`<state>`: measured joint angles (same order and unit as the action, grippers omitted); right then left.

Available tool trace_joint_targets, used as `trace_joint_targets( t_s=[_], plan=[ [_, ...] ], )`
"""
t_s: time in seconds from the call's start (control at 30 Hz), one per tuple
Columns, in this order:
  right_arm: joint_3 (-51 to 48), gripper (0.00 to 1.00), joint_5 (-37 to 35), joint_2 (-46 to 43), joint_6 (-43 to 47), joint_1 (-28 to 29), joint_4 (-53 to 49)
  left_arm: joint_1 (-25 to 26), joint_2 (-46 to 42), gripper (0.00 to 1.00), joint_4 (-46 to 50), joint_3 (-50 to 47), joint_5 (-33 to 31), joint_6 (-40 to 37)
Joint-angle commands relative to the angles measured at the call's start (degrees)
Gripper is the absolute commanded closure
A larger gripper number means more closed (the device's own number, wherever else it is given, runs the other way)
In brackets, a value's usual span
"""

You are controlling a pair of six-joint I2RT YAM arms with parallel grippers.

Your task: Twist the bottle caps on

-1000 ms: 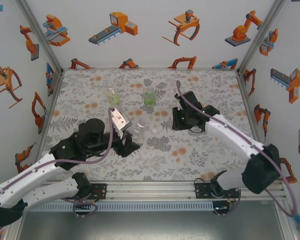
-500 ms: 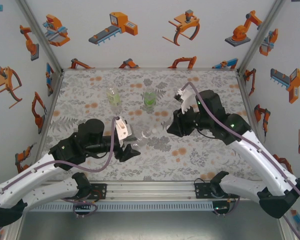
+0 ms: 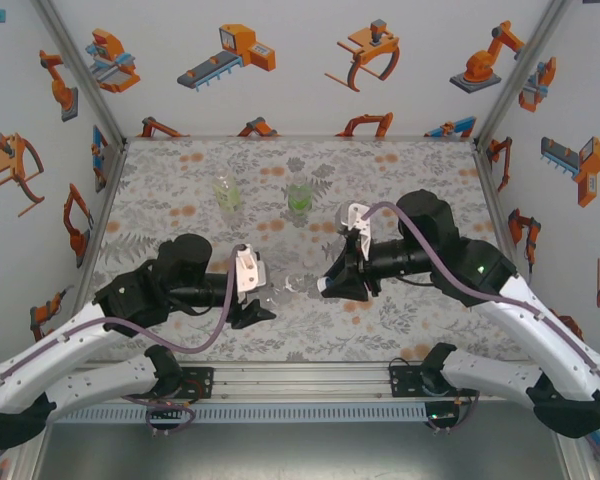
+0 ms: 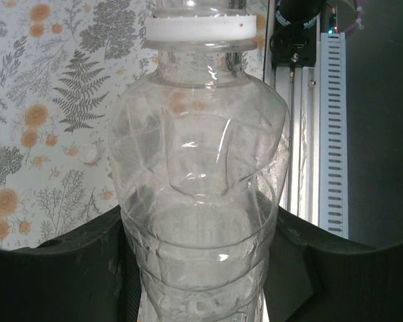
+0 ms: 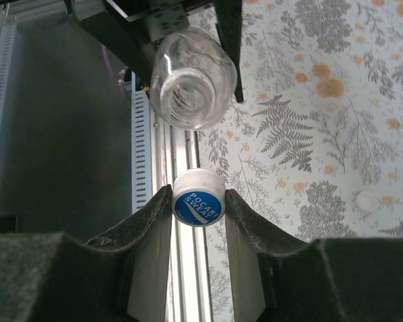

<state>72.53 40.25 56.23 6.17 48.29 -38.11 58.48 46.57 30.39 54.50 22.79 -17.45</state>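
The colourless bottle (image 4: 201, 201), centre frame, is clear glossy plastic, ribbed, with a white collar. The blue-topped cap (image 5: 198, 208) is smooth printed plastic, white rim ridged. The right gripper (image 5: 198, 196) looks matt black, grainy. The table (image 3: 410, 180) cover is matt print; the rail (image 3: 310, 378) along the bottom, bare metal

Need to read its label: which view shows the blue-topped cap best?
Right wrist: the blue-topped cap sits face-on in the right gripper, lettering legible. From the top camera it is too small to make out.
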Motion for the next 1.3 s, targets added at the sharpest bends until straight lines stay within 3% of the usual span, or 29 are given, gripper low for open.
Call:
trace_joint_targets(
  t_s=[0.0,0.6,1.27],
  plan=[
    [2.5,0.94,-1.6,-0.7,3.0,1.6,3.1,0.3,0.5,1.00,2.5,2.0,2.7,-3.7],
    [3.3,0.94,-2.4,5.4,2.1,7.2,9.1,0.4,-0.8,1.00,2.3,1.9,4.6,-2.6],
    [3.4,0.96,-3.7,5.2,3.8,10.3,6.9,0.4,-1.1,1.00,-0.4,1.3,3.7,1.2]
  ],
)
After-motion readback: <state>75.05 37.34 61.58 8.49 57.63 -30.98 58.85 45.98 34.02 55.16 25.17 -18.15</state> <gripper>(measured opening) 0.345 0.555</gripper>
